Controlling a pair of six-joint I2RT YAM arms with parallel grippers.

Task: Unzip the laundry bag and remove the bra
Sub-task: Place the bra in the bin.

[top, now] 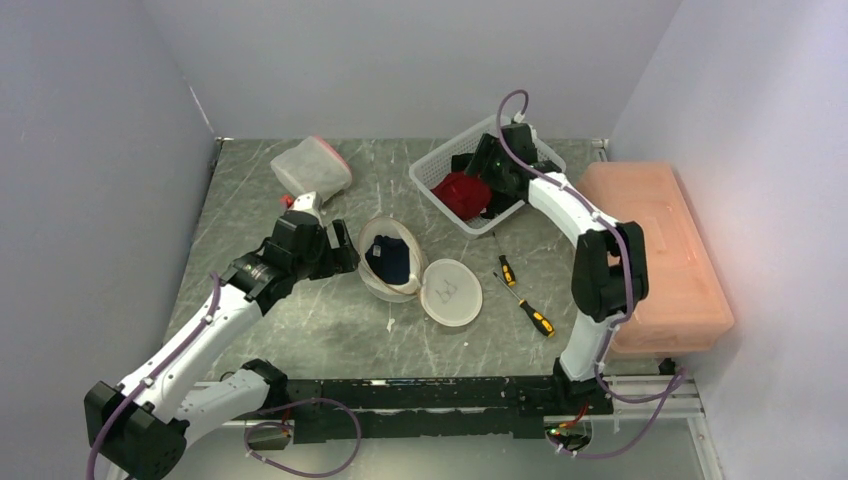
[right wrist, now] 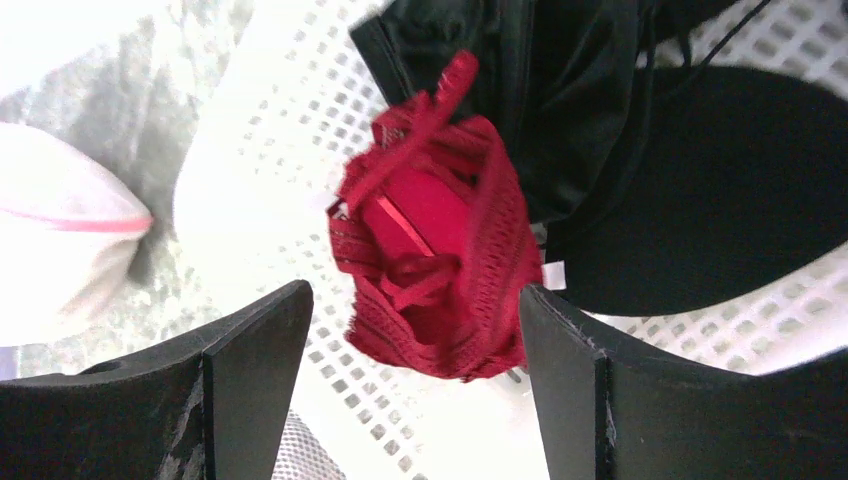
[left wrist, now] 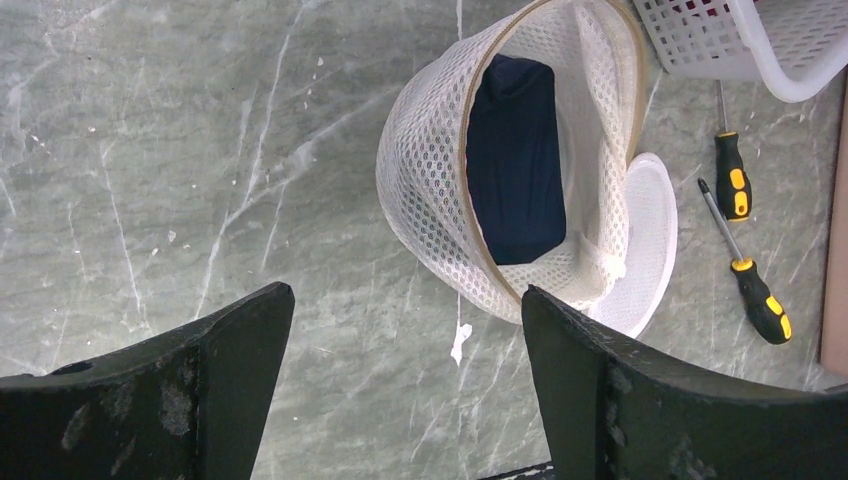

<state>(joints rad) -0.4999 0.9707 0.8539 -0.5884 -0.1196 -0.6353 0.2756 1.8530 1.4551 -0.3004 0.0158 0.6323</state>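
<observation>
Laundry bag (left wrist: 432, 200) mid-table, zip undone, lid (top: 452, 291) flopped open beside it. Dark blue garment (left wrist: 515, 165) sits inside. Red bra (right wrist: 440, 270) lies in white basket (top: 430, 172) at back right, next to black clothes (right wrist: 700, 200). Right gripper (right wrist: 415, 295) hangs right over it, fingers spread, gripping nothing. Left gripper (left wrist: 405, 300) also spread and empty, just short of bag mouth. My guess: unzip done, removal stage. Next probably left reaching into mouth for blue piece, pinching fabric, not mesh.
</observation>
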